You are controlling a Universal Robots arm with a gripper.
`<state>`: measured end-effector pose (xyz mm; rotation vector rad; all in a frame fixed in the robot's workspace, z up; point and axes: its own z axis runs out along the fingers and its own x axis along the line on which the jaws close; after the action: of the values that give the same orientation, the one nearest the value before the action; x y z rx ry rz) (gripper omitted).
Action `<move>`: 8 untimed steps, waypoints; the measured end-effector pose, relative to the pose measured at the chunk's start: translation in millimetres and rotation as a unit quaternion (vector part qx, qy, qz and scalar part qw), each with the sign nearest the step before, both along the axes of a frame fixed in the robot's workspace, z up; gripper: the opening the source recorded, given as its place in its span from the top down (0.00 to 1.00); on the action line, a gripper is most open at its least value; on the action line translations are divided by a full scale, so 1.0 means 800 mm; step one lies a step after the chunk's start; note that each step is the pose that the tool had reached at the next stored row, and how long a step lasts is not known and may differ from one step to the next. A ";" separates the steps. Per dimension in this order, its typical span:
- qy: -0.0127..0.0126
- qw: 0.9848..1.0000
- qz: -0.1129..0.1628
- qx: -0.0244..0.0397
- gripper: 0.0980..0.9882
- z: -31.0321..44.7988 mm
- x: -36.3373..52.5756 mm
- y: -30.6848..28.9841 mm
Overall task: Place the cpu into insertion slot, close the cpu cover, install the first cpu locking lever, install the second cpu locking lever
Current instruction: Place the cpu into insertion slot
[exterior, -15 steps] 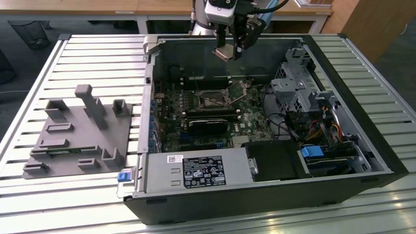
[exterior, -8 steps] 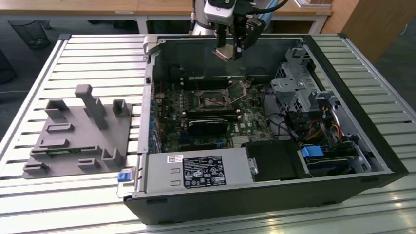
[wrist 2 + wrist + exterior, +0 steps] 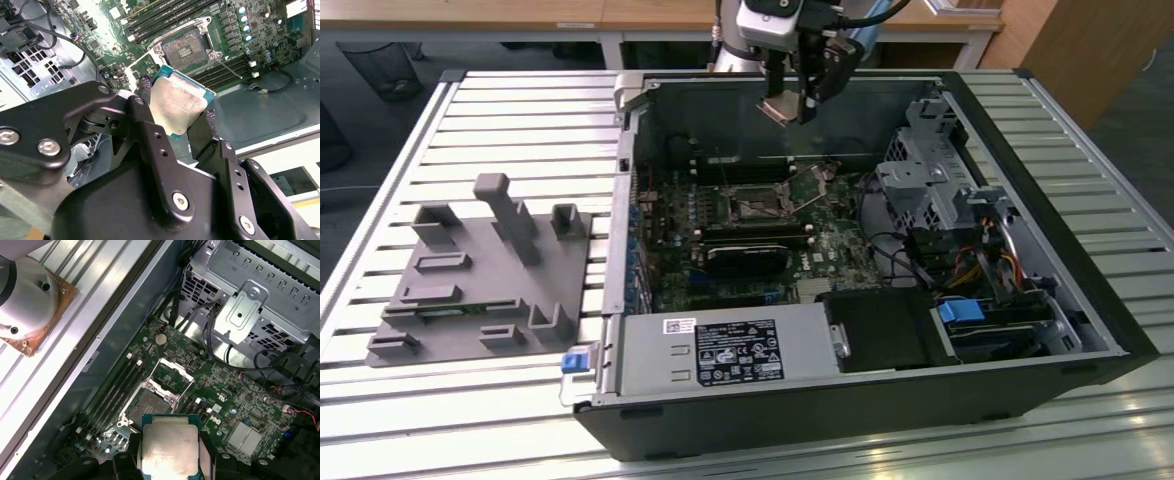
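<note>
Though blotchy, flat silvery-beige cpu point(image 3: 177, 107)

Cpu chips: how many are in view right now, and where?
1. The cpu is held in the gripper, up over the motherboard. The insertion slot lies bare, no chip in it. Others could be hidden under the drive cage.

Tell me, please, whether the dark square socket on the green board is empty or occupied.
Empty: the dark square socket shows bare contacts in both wrist views; the hand holds the silvery-beige square chip.
</note>
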<state>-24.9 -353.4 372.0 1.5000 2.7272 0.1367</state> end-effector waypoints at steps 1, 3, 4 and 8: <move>0.000 1.000 -0.002 0.000 0.50 -0.0003 0.000 0.0000; 0.000 1.000 -0.007 0.000 0.50 -0.0010 0.000 0.0001; 0.000 1.000 -0.011 0.000 0.50 -0.0014 0.000 0.0001; 0.000 0.999 -0.035 0.000 0.50 -0.0031 0.000 0.0000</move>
<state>-25.3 -353.4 369.5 1.5941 2.6697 0.1350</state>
